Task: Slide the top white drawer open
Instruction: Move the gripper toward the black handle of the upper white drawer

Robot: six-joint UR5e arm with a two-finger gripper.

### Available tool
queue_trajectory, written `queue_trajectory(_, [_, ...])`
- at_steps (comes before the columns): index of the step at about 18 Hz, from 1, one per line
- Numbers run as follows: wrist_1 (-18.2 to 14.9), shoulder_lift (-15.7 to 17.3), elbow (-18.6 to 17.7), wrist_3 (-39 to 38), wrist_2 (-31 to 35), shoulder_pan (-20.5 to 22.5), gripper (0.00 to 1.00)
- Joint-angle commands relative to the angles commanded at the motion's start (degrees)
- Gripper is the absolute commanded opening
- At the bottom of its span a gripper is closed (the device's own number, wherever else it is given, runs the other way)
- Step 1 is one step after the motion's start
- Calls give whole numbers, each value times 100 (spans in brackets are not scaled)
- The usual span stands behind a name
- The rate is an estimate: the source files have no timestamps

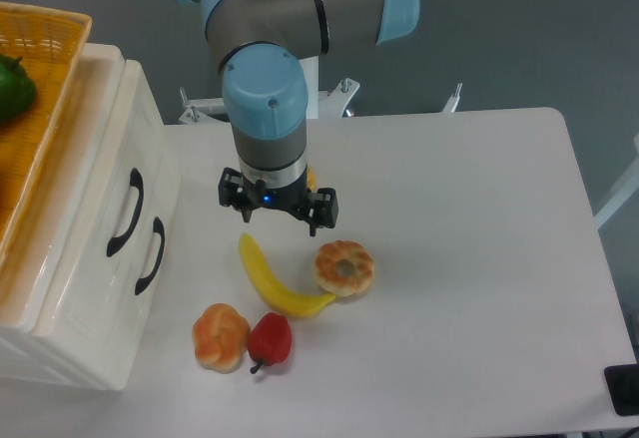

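Observation:
A glossy cream-white cabinet (75,288) stands at the table's left edge with two drawers in its front. The top white drawer (118,154) carries the curved black handle (127,214) nearer the cabinet's top, and it sits flush with the front. The lower drawer's identical handle (150,255) lies just to the right of it. My gripper (278,211) points straight down over the table, about a hand's width right of the handles and touching nothing. Its fingers show below the wrist, and they stand wide open.
A wicker basket (50,39) holding a green pepper (12,87) rests on the cabinet. Below the gripper lie a banana (270,278), a bagel (344,267), a bread roll (220,336) and a red pepper (270,340). A black object (622,390) sits at the table's right front corner.

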Motion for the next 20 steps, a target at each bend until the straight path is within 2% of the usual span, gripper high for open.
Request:
queue_trajectory(6, [26,-35,18,-9,-62,-9,100])
queue_trajectory(11, [61,-70,-176,-9,-70,-167,100])
queue_trajectory(16, [61,-123,-150,-70,-351,-246,100])
queue_trajectory(20, [53,-123,-79,-413,-667,-229,100])
